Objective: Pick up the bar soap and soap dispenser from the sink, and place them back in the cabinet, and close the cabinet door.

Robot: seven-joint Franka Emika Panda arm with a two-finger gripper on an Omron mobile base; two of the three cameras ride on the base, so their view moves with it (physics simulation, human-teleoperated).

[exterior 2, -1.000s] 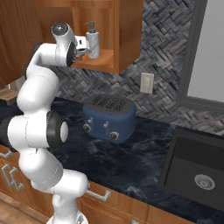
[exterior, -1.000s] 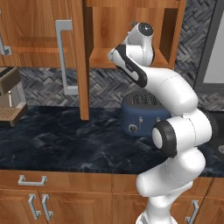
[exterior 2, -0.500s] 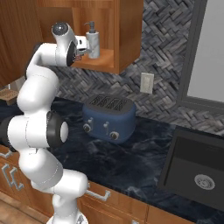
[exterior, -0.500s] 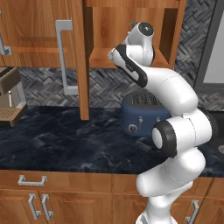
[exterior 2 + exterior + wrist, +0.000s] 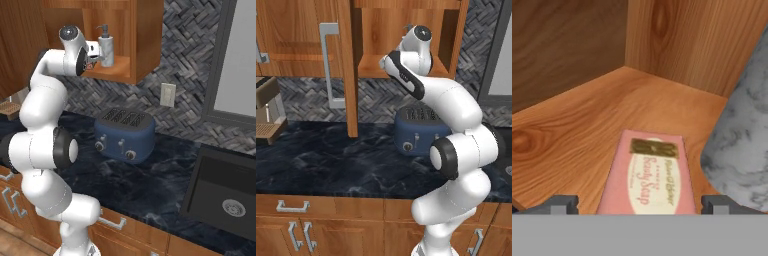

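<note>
So the biggest thing going on is the medium-brown wood wall cabinet (image 5: 145, 45), plain wood grain inside, smooth flat shelf floor. Its tall flat-panel wood cabinet door (image 5: 348, 70) is swung open, with one vertical silver bar handle (image 5: 327, 65) on it. Below runs a dark marbled stone countertop (image 5: 331, 160), glossy with bluish veins, and behind it a grey herringbone tile backsplash (image 5: 190, 60). One pale wall outlet (image 5: 167, 95) sits on that tile.

Off to the right, the black rectangular sink (image 5: 225, 190) is sunk into the counter, and I can count one round steel drain (image 5: 233, 207) in the basin that's visible. One rounded navy-blue toaster (image 5: 125, 134) with slots on top stands on the counter near the arm, with two small knobs on its front.

Up on the cabinet shelf there's one white marbled soap dispenser (image 5: 105, 46) with a pump top, standing upright near the front edge. In the hand view, one small pinkish-peach rectangular bar soap (image 5: 647, 177) with a cream label and a gold patch lies flat on the shelf, just beside the dispenser's grey-veined body.

The two-finger gripper (image 5: 639, 204) is spread wide, let go of everything; the bar lies between its dark fingertips (image 5: 559, 204) but they're not touching it.
</note>
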